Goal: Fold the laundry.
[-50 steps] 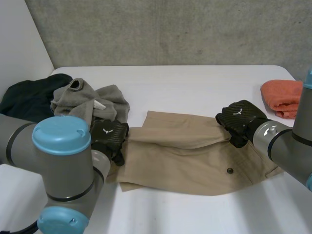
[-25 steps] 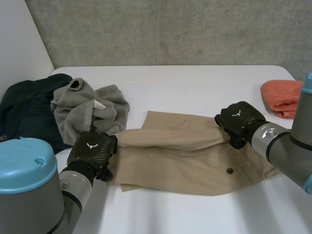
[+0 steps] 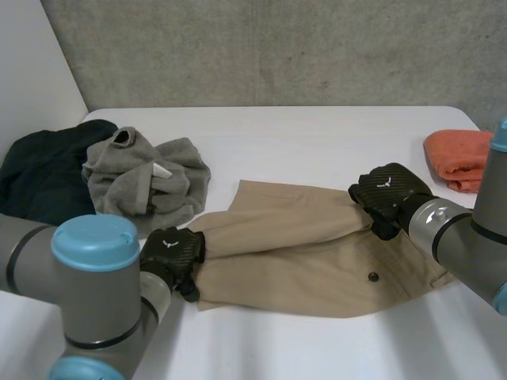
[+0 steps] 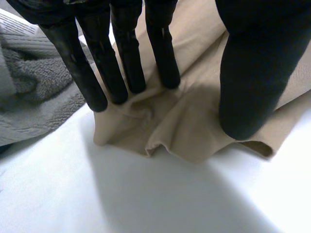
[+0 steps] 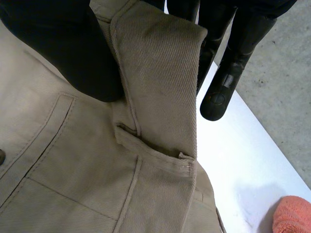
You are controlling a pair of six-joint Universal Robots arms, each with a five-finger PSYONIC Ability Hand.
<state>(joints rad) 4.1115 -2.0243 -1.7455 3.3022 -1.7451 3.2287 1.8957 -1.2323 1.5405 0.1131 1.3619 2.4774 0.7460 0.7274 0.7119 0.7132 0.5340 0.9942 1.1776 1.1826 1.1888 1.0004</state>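
Lying flat across the middle of the white table [image 3: 317,134] are tan trousers [image 3: 317,265], w/ one layer doubled over along the far edge, running lengthwise btwn the two hands.

Left hand [image 3: 170,253] sits on the leg end, the end nearest the grey pile. Wrist view: its fingers [image 4: 121,53] are straight, tips pressing down on the cloth, thumb [image 4: 252,73] planted on the cloth well apart from them. So a wide, flat-pressing hand, not closed round anything. Cloth is puckered btwn fingers and thumb; the hem corner lies on the table just past the fingertips.

Right hand [image 3: 388,194] is at the waist end. Wrist view: thumb [image 5: 63,48] in front of the turned-over waistband strip, fingers [image 5: 233,63] behind it, strip pinched btwn them. Pocket seams show below the thumb, a belt loop beside it. A dark button [image 3: 372,277] shows on the lower layer, near this hand.

Grey towel [image 3: 146,178] is bunched just beside the leg end, partly over a dark green garment [image 3: 40,170] at the table's left edge. An orange towel [image 3: 459,158] lies folded at the right edge, apart from the trousers. Grey concrete wall [image 3: 277,47] behind.
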